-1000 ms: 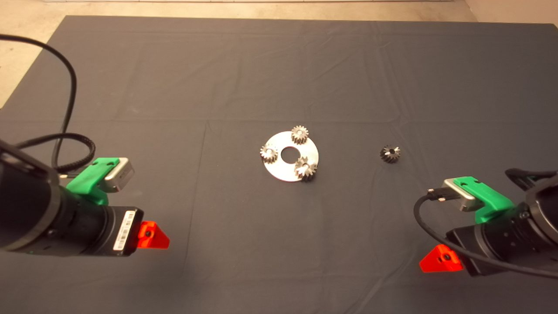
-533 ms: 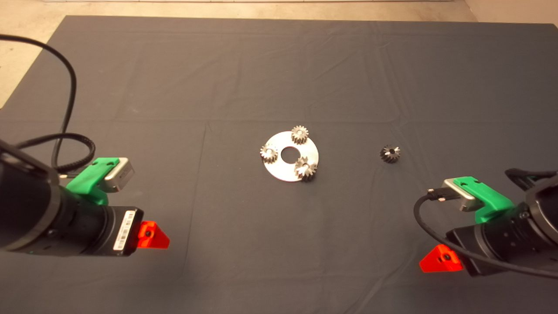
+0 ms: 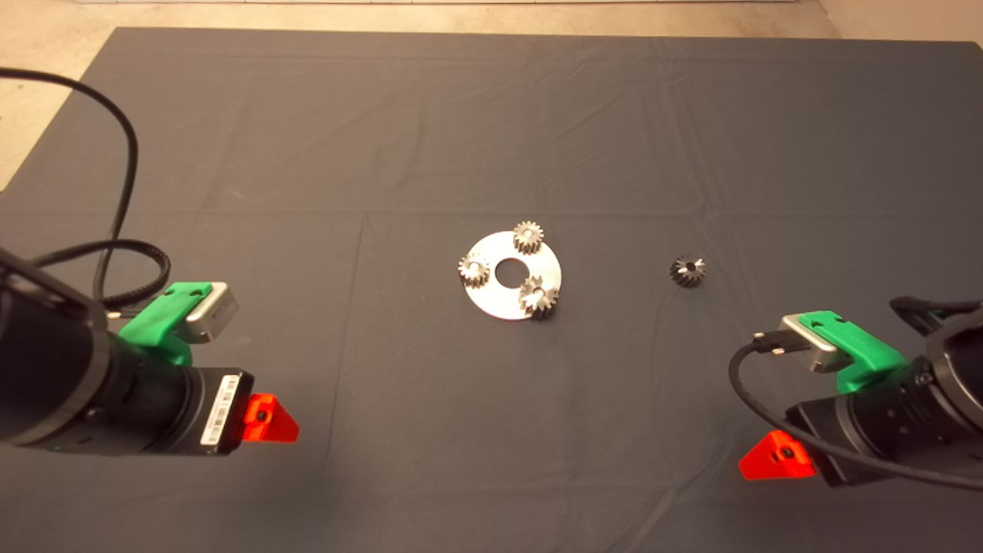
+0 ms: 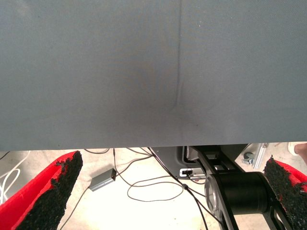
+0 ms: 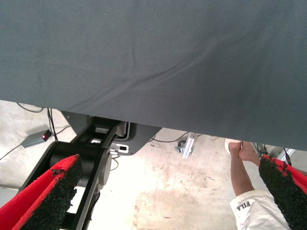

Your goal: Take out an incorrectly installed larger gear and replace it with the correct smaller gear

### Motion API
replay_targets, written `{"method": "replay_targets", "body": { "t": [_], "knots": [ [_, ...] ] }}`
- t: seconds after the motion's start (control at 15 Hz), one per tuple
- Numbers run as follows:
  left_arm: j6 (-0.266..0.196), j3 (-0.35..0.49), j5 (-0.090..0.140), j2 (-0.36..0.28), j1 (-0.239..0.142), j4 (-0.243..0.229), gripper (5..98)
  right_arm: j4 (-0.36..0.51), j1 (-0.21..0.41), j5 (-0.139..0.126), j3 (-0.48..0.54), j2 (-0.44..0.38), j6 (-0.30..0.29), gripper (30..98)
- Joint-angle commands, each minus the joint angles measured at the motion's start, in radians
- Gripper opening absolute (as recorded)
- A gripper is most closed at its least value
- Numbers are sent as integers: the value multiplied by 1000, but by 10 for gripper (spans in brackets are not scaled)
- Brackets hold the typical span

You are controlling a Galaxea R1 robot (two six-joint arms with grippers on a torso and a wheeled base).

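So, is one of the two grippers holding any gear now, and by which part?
No. The left gripper and the right gripper are both open and hold nothing.

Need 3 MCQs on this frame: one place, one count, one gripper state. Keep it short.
1. Where is the smaller gear?
A on the round plate
B alone on the mat, right of the plate
C in the right gripper

2. How many gears sit on the plate?
A two
B three
C four

3. The left gripper is:
A open
B shut on a gear
C shut, empty

Answers:
1 B: it lies apart on the mat.
2 B: two pale gears plus the larger gear.
3 A: its fingers stand wide apart; the right gripper likewise.
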Motion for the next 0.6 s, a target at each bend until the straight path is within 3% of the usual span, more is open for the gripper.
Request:
{"method": "replay_targets", "body": {
  "t": [0.0, 0.53],
  "knots": [
    [-3, 15, 6, 4, -4, -16, 982, 1, 14, -124, 6, 0, -1, 976],
    [-5, 15, 6, -1, -2, -16, 982, 1, 14, -124, 5, -3, -4, 976]
  ]
}}
